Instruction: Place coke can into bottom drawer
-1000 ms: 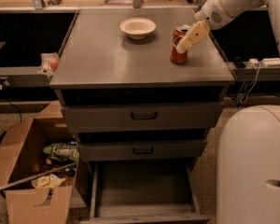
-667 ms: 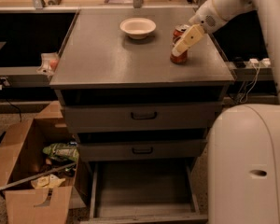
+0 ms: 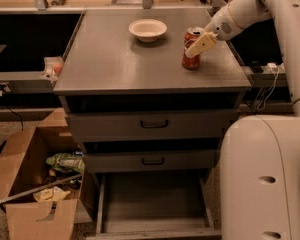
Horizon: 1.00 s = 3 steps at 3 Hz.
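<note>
Cabinet top [image 3: 115, 66] — coke can [image 3: 191, 60] upright, tool [image 3: 195, 46] at it — grip unclear; bottom drawer [image 3: 152, 201] open.

Only one view is given. It is taken from high up in front of the grey cabinet [image 3: 150, 126] and is aimed forward and steeply downward. The whole surface [image 3: 115, 64] is seen from above at a slant. The cabinet's front is foreshortened beneath it, and the open bottom drawer [image 3: 152, 204] is cut by the lower border. The robot's white body [image 3: 265, 184] is seen very near at the lower right. Its arm [image 3: 290, 39] is seen entering from the upper right. The end effector [image 3: 200, 44] is placed at the coke can [image 3: 191, 61], on the right front of the surface. A cardboard box [image 3: 25, 184] on the floor is caught at the lower left.
</note>
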{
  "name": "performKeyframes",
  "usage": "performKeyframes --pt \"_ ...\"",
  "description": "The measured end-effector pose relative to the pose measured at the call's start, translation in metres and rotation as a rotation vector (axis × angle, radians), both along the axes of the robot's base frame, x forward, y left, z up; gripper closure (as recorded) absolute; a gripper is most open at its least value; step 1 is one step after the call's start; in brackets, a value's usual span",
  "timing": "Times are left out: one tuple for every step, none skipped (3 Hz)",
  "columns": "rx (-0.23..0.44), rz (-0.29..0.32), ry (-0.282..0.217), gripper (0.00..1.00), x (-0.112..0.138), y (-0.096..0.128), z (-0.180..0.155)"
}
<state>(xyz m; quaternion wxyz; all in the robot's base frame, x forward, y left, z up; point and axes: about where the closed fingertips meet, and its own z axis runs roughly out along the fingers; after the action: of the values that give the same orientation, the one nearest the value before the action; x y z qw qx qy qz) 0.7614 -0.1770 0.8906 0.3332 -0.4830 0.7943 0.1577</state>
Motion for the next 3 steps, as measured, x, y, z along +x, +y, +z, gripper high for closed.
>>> performKeyframes --pt "0.016 0.014 -0.029 0.63 0.001 0.004 0.01" --pt "0.025 0.033 -0.106 0.86 -0.006 0.009 0.044" --pt "0.027 0.04 -0.123 1.0 -0.01 0.014 0.055"
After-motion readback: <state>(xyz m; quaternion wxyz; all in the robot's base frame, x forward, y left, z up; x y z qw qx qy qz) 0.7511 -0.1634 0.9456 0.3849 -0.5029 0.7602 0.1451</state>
